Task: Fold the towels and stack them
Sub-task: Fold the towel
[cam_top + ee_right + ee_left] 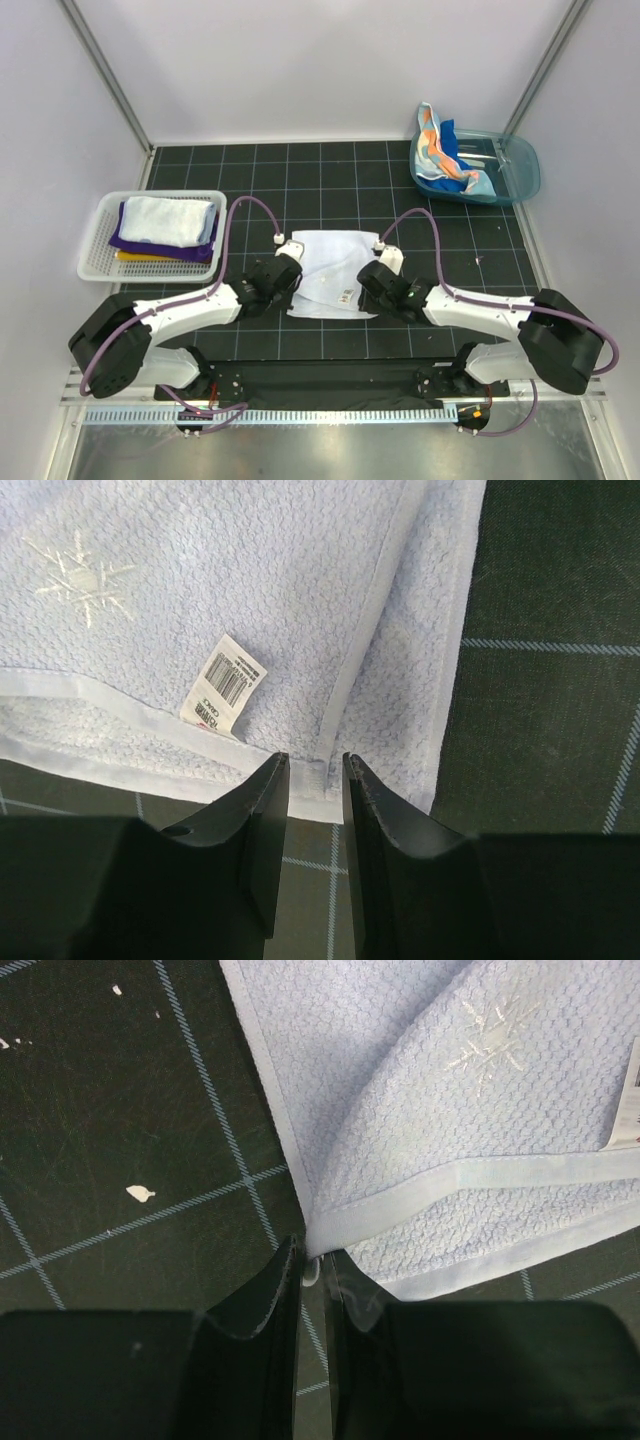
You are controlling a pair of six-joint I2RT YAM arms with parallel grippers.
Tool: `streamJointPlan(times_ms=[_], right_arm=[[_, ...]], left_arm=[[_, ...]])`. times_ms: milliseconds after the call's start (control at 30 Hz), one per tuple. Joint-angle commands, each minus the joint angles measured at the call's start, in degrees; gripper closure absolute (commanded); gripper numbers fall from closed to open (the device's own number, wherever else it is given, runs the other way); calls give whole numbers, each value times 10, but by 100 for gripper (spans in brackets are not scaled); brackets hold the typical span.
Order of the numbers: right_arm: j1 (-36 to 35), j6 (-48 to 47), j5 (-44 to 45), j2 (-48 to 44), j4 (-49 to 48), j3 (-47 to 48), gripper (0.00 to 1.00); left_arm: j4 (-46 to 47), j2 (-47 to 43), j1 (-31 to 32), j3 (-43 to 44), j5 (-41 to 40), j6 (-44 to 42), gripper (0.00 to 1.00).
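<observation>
Count: six towels, two grippers, one basket, one tub.

The pale blue-white towel (330, 262) lies on the black grid mat (330, 190), centred between the two arms. It is folded, with an upper layer over a lower one. A barcode label (222, 685) sits near its front hem.

The white basket (95, 270) at the left holds three stacked towels: white towel (168, 218) on top, purple towel (130, 240) under it, yellow towel (135, 256) lowest. The teal tub (525, 165) at the far right holds two: spotted towel (432, 150) draped over its rim, and bright blue towel (452, 165).

The left gripper (312, 1260) is almost closed, pinching the front left corner of the pale blue-white towel. The right gripper (312, 768) stands a narrow gap apart with the front hem between its tips; it is not pinching it yet.

Bare mat lies behind the pale blue-white towel and on both sides of it, towards the basket and the tub.
</observation>
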State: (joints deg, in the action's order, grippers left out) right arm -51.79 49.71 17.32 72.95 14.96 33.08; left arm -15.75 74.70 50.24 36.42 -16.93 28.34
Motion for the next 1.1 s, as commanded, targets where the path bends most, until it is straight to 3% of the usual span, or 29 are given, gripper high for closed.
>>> streamJointPlan(times_ms=[0,833,1067], right_arm=[[-11,13,27,13,-25,7,65],[-38,17,49,45,-10,22,64],[-38,12,55,34,10,41,77]], left_arm=[[19,1,2,19,-2,3,83],[26,8,3,11,1,6,83],[25,5,2,12,0,3,83]])
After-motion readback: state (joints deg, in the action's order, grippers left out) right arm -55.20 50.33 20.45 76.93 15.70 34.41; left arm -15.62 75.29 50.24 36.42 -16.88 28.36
